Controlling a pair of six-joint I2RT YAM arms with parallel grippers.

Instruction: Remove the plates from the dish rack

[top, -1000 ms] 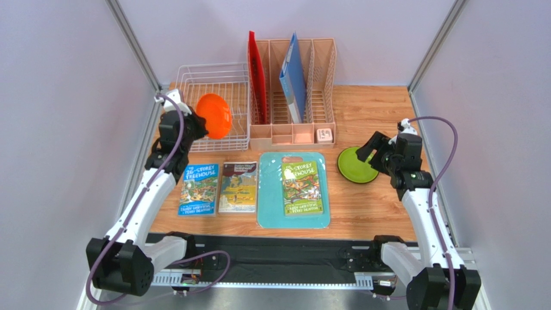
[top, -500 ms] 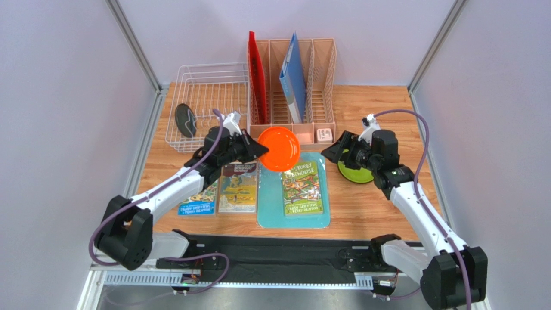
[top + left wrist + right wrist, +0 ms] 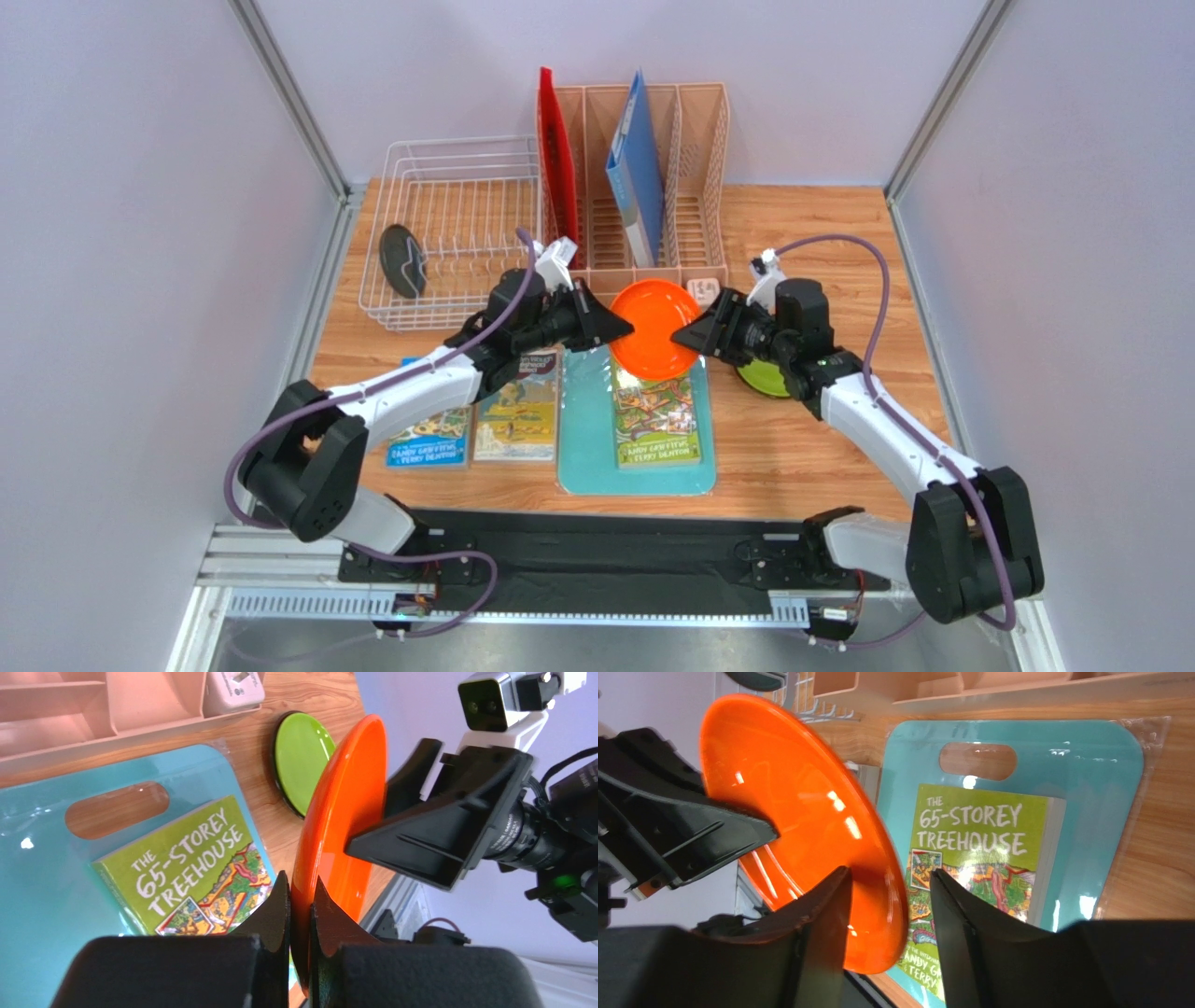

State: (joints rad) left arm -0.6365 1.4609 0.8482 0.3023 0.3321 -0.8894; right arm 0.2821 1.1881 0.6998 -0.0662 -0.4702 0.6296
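My left gripper (image 3: 606, 326) is shut on the rim of the orange plate (image 3: 654, 328) and holds it on edge above the teal board; the plate also shows in the left wrist view (image 3: 342, 833). My right gripper (image 3: 693, 338) is open, its jaws straddling the plate's opposite rim (image 3: 808, 812) with a gap on one side. A lime green plate (image 3: 765, 375) lies on the table below the right gripper. A dark teal-grey plate (image 3: 403, 259) leans inside the white wire dish rack (image 3: 463, 182). The dark red plate is not in view.
A peach-pink slotted organizer (image 3: 638, 210) holds a red and a blue folder beside the rack. A teal board (image 3: 582, 434) carries a green book (image 3: 654, 413); two more books (image 3: 477, 406) lie to its left. A small white box (image 3: 703, 290) sits in the organizer's front tray.
My left gripper carried the orange plate from the rack rightward to the table's middle. My right arm moved left from the green plate and put its open jaws around the orange plate's rim.
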